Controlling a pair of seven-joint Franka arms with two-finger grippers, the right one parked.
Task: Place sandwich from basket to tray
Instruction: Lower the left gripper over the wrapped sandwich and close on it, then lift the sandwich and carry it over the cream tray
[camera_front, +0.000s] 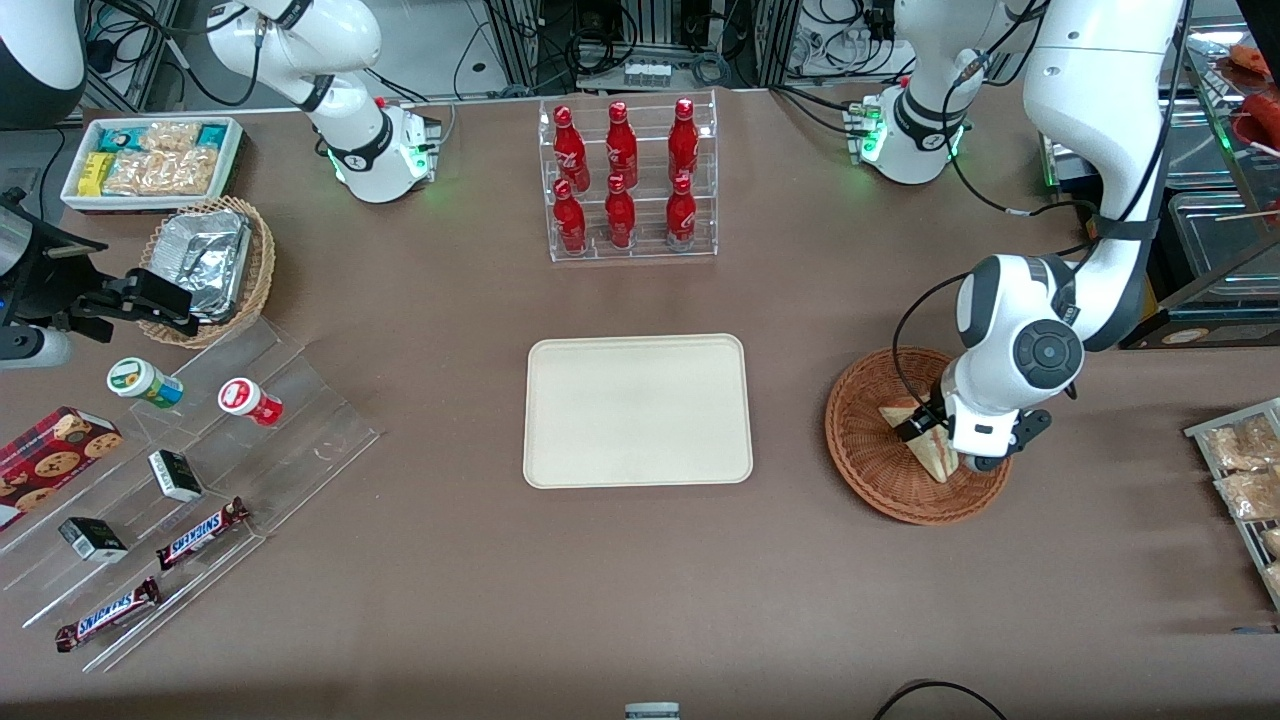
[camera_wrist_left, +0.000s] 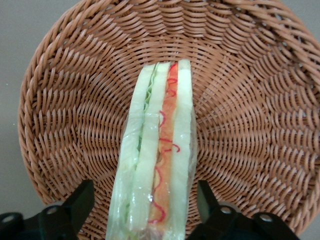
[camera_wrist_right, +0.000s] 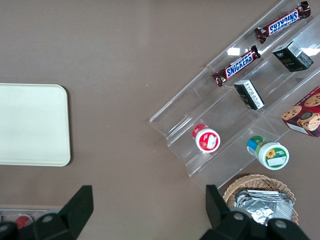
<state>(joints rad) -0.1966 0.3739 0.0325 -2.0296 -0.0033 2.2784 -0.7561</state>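
The sandwich (camera_front: 928, 447) (camera_wrist_left: 160, 150) is a wrapped white-bread wedge with orange and green filling. It stands on edge in the round reddish-brown wicker basket (camera_front: 870, 470) (camera_wrist_left: 75, 100), toward the working arm's end of the table. My left gripper (camera_front: 942, 432) (camera_wrist_left: 145, 200) is still above the basket and open. Its two black fingers (camera_wrist_left: 82, 202) straddle the sandwich from above, with a small gap showing on each side. The cream-white tray (camera_front: 637, 410) (camera_wrist_right: 30, 125) lies flat at the middle of the table with nothing on it.
A clear rack of red bottles (camera_front: 627, 180) stands farther from the front camera than the tray. A stepped acrylic display (camera_front: 200, 450), a tan basket of foil containers (camera_front: 210, 265) and a white snack bin (camera_front: 150, 160) sit toward the parked arm's end. Bagged snacks (camera_front: 1245, 470) lie beside the reddish-brown basket.
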